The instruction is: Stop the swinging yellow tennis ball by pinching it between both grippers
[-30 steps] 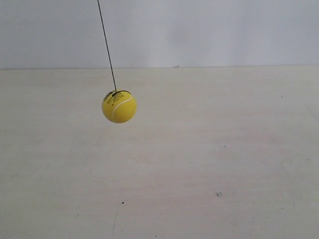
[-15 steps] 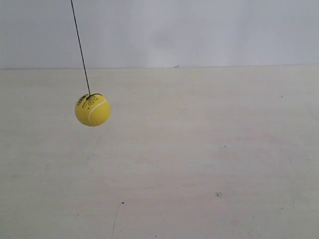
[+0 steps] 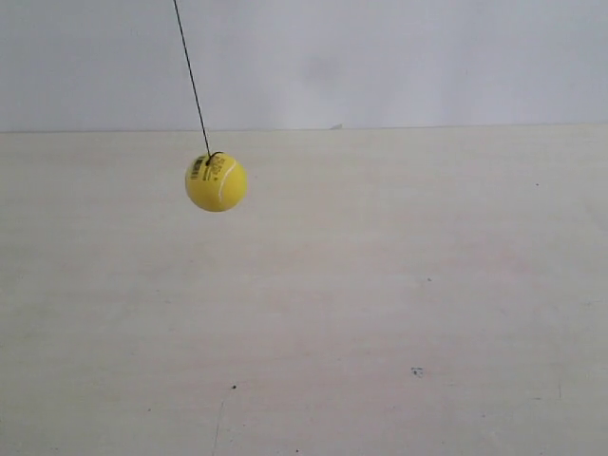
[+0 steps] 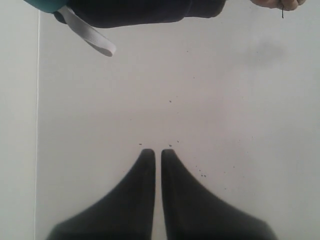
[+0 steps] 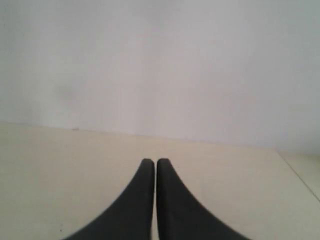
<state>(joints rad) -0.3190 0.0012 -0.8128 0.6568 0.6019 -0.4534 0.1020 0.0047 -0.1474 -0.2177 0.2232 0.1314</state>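
The yellow tennis ball (image 3: 217,182) is hanging on a thin dark string (image 3: 191,78) above the pale bench (image 3: 427,332), in the left half of the exterior view, with the grey-white wall (image 3: 427,57) behind it. A small label (image 3: 199,169) with dark print is showing on the ball's upper side beside the white seam, but the writing is too small to read. Compared with half a second ago, the ball is sitting further toward that view's right and higher, and it is looking slightly smaller. The string is leaning the same way as before.

The left claw (image 4: 156,151) is holding its two black fingers pressed together over the bench, with only a thin slit between them, gripping nothing. Beyond its tips a dark sleeve (image 4: 145,10) with a white strap (image 4: 90,35) is showing, along with what is probably a hand (image 4: 277,2) pinching a dark thread. The right claw (image 5: 151,161) is likewise pressed together, gripping nothing, and pointing toward the wall.
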